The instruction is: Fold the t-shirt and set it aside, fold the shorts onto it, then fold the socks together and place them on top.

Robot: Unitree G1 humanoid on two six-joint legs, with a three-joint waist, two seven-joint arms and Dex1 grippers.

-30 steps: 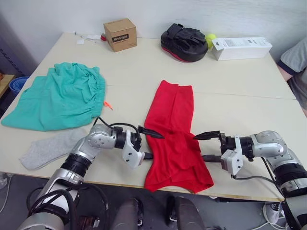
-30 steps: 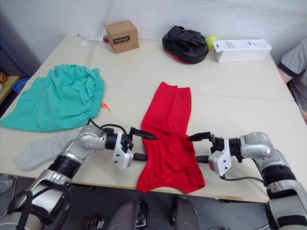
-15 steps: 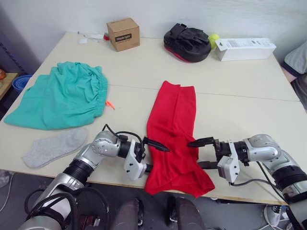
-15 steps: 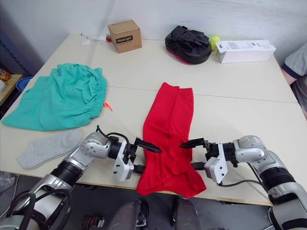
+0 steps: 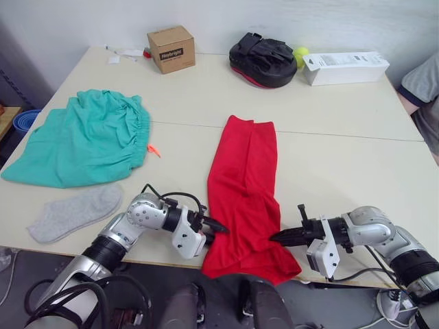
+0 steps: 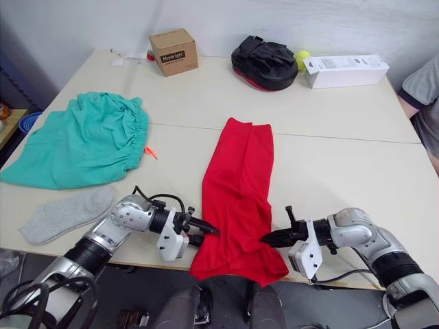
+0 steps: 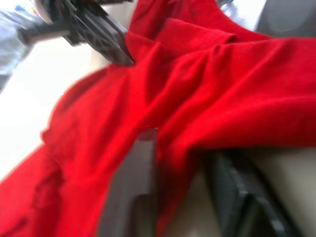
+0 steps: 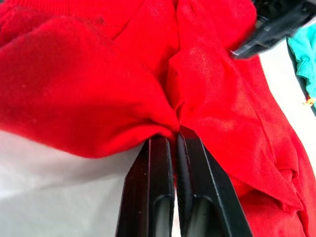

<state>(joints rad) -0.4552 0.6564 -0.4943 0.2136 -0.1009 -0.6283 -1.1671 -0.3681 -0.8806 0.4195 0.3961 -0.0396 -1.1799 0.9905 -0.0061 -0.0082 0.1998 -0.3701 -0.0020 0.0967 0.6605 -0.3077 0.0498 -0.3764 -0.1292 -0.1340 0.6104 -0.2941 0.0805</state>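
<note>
T-shirt fold: near hem pinched

Right hand point(image 8: 175, 136) clamps t-shirt point(image 5: 243, 178); left hand point(image 7: 185, 163) straddles hem, fingers apart. Lift both evenly.

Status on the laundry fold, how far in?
Early. T-shirt lies folded lengthwise into a strip. In hand: right claw shut on its near edge, left claw at the opposite edge. Left: finish shirt, then shorts and sock, both untouched.
</note>
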